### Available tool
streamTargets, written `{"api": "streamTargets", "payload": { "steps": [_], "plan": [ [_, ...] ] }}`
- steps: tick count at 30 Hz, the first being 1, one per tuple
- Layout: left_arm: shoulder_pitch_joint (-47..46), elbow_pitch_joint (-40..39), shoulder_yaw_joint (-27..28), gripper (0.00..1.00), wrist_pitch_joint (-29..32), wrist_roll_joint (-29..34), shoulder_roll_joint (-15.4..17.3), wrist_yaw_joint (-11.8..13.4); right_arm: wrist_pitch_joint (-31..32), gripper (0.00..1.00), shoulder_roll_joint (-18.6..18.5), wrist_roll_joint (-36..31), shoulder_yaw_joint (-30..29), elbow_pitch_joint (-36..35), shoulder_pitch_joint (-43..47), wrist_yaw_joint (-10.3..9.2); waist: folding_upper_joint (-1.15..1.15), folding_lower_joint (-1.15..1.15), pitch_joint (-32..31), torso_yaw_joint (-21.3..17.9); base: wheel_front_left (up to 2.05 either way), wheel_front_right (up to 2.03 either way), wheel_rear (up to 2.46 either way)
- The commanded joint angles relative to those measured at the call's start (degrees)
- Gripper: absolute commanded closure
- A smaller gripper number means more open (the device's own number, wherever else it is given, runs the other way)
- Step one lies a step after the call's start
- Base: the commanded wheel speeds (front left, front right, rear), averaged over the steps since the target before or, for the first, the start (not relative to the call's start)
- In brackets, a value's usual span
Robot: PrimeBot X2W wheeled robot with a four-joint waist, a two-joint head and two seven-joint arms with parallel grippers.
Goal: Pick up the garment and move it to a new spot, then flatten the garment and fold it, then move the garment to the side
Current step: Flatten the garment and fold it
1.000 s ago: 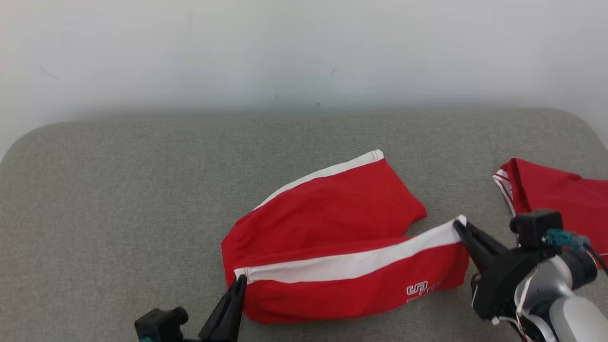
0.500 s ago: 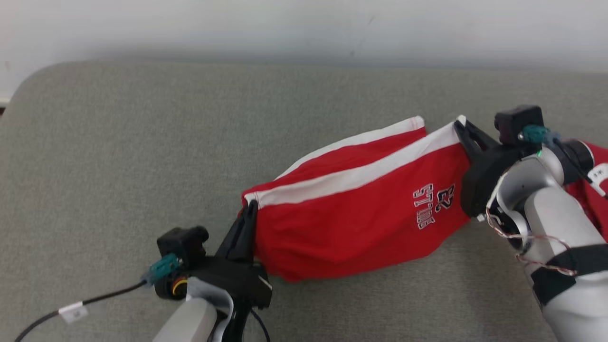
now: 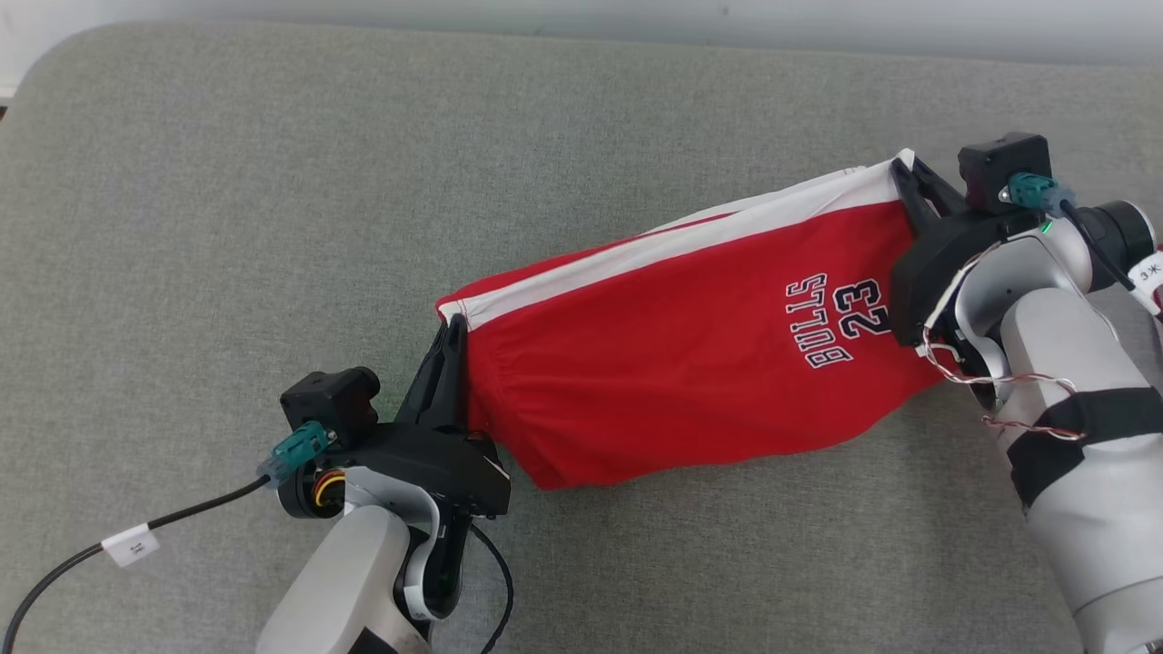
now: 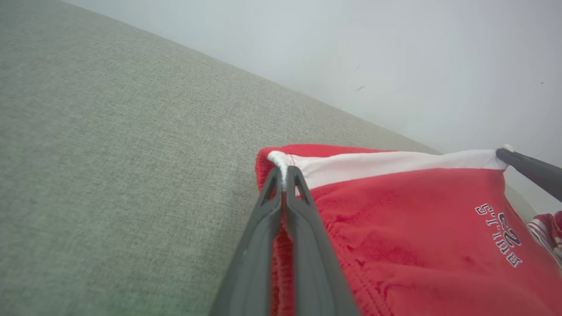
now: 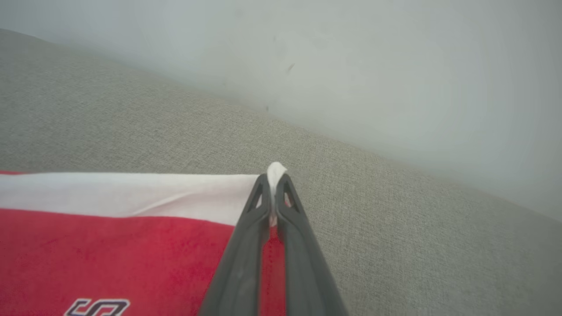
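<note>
Two corners of the red fabric shorts [image 3: 690,363] with a white side stripe and "BULLS 23" print are pinched. Our left jaws are closed on the waistband end at the near left, and our right jaws on the hem end at the far right. The shorts stretch taut between them over the grey fabric-covered tabletop [image 3: 227,227], stripe along the far edge.

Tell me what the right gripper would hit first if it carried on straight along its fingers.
Past the corner of the red shorts it pinches, the right gripper looks free, then probably meets the grey cushion near its far edge, or the pale wall behind; depth is unclear.
</note>
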Motion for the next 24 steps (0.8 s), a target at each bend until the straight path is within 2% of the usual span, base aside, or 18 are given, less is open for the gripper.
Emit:
{"api": "streamTargets", "payload": {
  "steps": [1, 9, 10, 11, 15, 18, 21, 24],
  "plan": [
    [-0.58, 0.42, 0.43, 1.0, -0.19, 1.07, -0.28, -0.29, -1.13, 1.0, 0.86, -1.18, -0.81, 1.91, -1.44, -0.15, -0.01, -0.01, 0.8, 0.34, 0.0, 0.0, 0.0],
    [-1.61, 0.54, 1.28, 1.0, -0.2, 2.13, -0.49, -0.67, -4.23, 1.0, 2.48, -3.49, -3.66, 7.41, -4.64, -0.15, -0.01, -0.01, 1.53, 0.78, 0.0, 0.0, 0.0],
    [-1.68, 0.11, 1.39, 0.53, -0.19, 1.8, -0.51, -0.93, -4.85, 0.56, 2.84, -3.69, -3.8, 7.87, -5.0, -0.15, -0.01, -0.01, 1.5, 0.82, 0.0, 0.0, 0.0],
    [-1.56, 0.04, 1.16, 0.0, -0.19, 1.57, -0.53, -0.82, -5.32, 0.0, 3.24, -3.41, -4.04, 8.41, -5.27, -0.15, -0.01, -0.01, 1.42, 0.83, 0.0, 0.0, 0.0],
    [-1.37, -0.58, 0.93, 0.0, -0.2, 2.05, -0.56, -1.18, -6.06, 0.0, 4.06, -2.59, -3.7, 10.44, -6.35, -0.15, -0.01, -0.01, 0.42, 0.93, 0.0, 0.0, 0.0],
    [0.24, -2.27, 2.19, 0.0, -0.19, 4.98, -0.55, -1.59, -4.84, 0.0, 4.17, -1.11, -4.05, 12.03, -6.64, -0.15, -0.01, -0.01, -1.2, 0.92, 0.0, 0.0, 0.0],
    [3.55, -5.62, 3.64, 0.0, -0.2, 9.18, 0.0, -2.66, -0.42, 0.0, 4.42, 2.04, -4.82, 14.12, -6.85, -0.15, -0.01, -0.01, -3.32, 0.67, 0.0, 0.0, 0.0],
    [8.37, -9.68, 4.7, 0.0, -0.2, 13.44, 1.63, -3.97, 6.72, 0.0, 4.54, 5.58, -6.74, 16.9, -6.48, -0.15, -0.01, -0.01, -5.42, 0.56, 0.0, 0.0, 0.0]
  ]
}}
